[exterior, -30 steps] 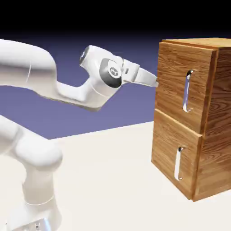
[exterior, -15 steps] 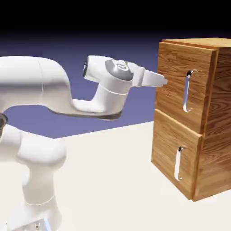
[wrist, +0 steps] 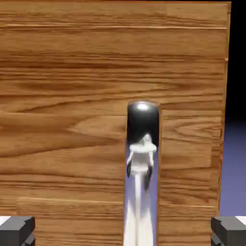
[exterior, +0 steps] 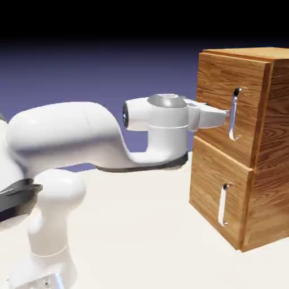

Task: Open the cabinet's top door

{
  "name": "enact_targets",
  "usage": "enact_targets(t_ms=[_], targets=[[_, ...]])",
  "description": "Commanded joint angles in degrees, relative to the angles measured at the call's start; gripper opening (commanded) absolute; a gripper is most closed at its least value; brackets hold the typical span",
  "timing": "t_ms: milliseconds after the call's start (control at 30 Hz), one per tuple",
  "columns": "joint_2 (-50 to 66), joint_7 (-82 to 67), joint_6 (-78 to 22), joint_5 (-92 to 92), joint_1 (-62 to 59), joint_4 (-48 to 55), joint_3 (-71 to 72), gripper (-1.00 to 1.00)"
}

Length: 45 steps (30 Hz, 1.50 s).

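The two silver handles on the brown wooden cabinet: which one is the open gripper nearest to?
The longer vertical silver bar handle on the top door. The white arm's gripper is level with it; the shorter handle on the lower panel sits well below.

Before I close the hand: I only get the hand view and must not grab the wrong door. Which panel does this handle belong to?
Observer: The top door. The hand points level at its handle, about mid-bar.
Operator: Is that door ajar?
Observer: No, it sits flush with the cabinet, as does the lower door beneath.
Operator: Are the tips past the bar?
Observer: From the side they reach right up to it. Whether they straddle it, I can't tell.
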Motion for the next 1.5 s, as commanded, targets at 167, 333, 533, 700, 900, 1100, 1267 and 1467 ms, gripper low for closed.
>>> enact_targets(t_ms=[167,333,533,700,900,1100,1267,1467], targets=[[-0.30,4.85,-1.10,-7.49,6.85,4.34,-5.15,1.00],[1.07,4.98,-1.72,-8.26,12.73,9.01,-8.37,-1.00],[10.38,19.20,-1.70,-12.80,6.42,7.41,-4.26,-1.00],[12.88,19.14,-9.18,-5.44,-3.96,-0.96,4.93,-1.00],[14.52,19.06,-16.64,4.27,-15.42,-8.87,17.38,-1.00],[15.25,19.19,-21.94,14.03,-25.13,-14.19,29.84,-1.00],[15.34,19.19,-25.21,22.46,-32.38,-17.24,40.22,-1.00],[15.20,19.37,-27.08,32.26,-41.16,-19.37,52.67,-1.00]])
